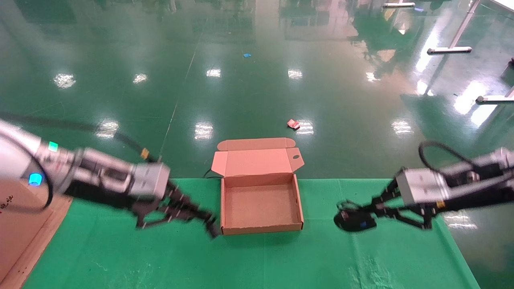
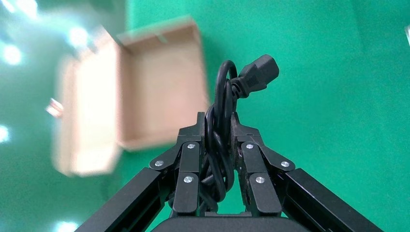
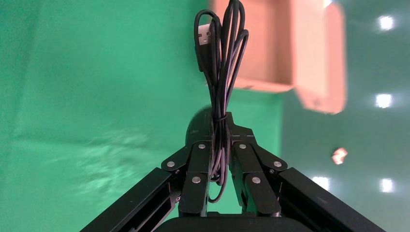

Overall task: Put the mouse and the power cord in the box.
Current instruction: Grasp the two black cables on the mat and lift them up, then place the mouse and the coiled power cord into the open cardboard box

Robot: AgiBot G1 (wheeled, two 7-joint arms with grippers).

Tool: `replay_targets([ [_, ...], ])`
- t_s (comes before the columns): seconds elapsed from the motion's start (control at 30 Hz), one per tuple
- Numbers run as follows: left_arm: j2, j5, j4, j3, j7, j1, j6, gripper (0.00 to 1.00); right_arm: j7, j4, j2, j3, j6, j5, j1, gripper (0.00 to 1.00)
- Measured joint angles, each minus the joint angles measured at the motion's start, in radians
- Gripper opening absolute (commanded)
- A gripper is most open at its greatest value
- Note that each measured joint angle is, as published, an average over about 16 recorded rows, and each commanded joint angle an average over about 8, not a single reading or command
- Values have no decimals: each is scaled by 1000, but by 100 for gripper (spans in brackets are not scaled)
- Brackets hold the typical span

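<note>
The box (image 1: 261, 206) sits open on the green table (image 1: 257, 261), lid back. The left gripper (image 1: 211, 226) pinches the cord (image 2: 220, 121) by the box's left edge. The right gripper (image 1: 353, 218) grips the mouse (image 1: 355, 220), well right, with room between.

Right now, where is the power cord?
The power cord is clamped in the left pincer, held above the green table just left of the open box, not yet inside it.
</note>
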Motion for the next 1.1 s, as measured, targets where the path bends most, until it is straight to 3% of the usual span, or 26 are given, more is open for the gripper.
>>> replay_targets([
  [0.3,30,-59,-139,5,-102,-75,23,0,51,9,-53,1,-30,12,107,0],
  [0.73,-19,-140,-370,56,-239,-35,-4,0,48,-36,-99,-10,-41,21,154,0],
  [0.9,-23,-109,-427,80,-285,4,-101,0,33,-67,-109,-11,-42,22,165,0],
  [1.1,14,6,-469,119,-380,77,-326,0,4,-114,-118,-6,-41,18,177,0],
])
